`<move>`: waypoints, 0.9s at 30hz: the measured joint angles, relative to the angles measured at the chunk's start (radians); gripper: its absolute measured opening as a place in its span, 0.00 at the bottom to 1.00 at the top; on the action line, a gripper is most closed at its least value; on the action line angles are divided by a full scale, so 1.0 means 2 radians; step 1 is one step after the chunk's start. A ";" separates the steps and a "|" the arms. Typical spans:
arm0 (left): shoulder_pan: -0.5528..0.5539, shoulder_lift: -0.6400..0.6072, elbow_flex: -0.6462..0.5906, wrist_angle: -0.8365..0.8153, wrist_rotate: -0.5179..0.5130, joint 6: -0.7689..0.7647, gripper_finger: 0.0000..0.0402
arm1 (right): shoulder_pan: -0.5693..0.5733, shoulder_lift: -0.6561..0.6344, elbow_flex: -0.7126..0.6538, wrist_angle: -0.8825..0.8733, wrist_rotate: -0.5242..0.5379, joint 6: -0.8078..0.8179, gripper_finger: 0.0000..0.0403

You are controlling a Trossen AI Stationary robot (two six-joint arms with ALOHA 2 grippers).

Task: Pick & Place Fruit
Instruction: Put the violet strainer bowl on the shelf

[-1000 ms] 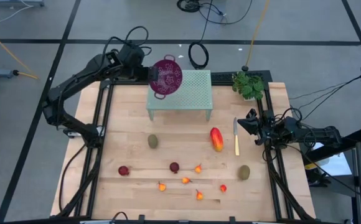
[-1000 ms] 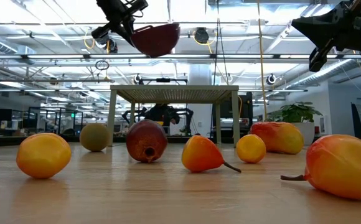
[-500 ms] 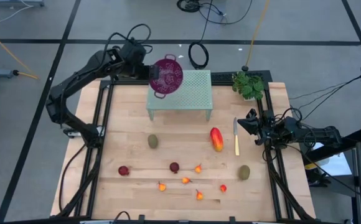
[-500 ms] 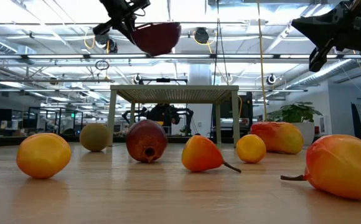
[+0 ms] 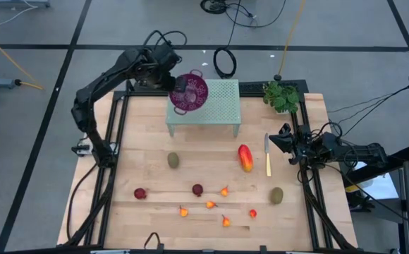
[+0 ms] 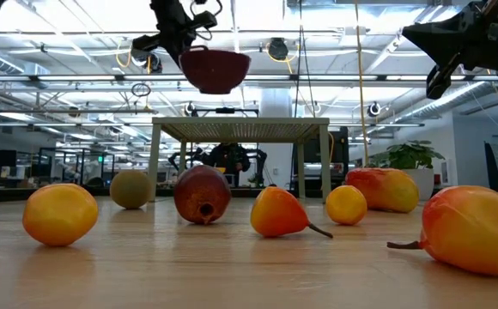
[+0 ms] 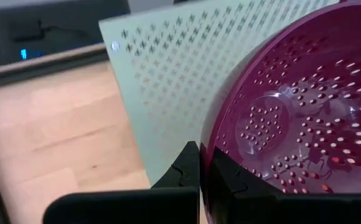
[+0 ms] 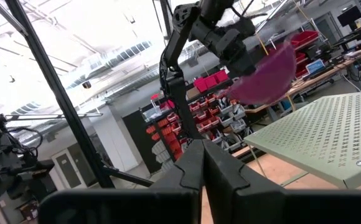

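A: Where is the left gripper (image 5: pixel 177 83) at this moment?

B: It is raised over the left part of the pale green perforated stand (image 5: pixel 215 99); its fingers are clamped on the rim of the purple bowl (image 5: pixel 190 94); the bowl hangs in the air above the stand, as the low view shows; in the left wrist view the two dark fingers (image 7: pixel 190 168) pinch the bowl's edge.

A: And the right gripper (image 5: pixel 283 137)?

B: It waits at the right edge of the table (image 5: pixel 148 159), just beside the yellow-handled knife (image 5: pixel 267 159); its fingers are pressed together and nothing is between them.

A: Where is the fruit?

B: All of it lies on the wooden table, in front of the stand; the red-orange oblong fruit (image 5: pixel 245 157) is just left of the knife; one brown-green oval (image 5: pixel 173 161) is at the left of the middle, the other oval (image 5: pixel 277 195) is near the right side; two dark red balls (image 5: pixel 197 190) lie in one row, well apart; the small orange-red fruits (image 5: pixel 210 204) are scattered near the front edge.

A: Is some fruit inside the bowl?

B: From the left wrist view I see only the holes of the bowl; a small green plant (image 5: pixel 282 96) stands at the far right corner.
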 joint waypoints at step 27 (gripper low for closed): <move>0.032 0.048 0.001 -0.010 0.013 0.085 0.00 | 0.000 0.000 0.000 0.000 -0.002 -0.002 0.01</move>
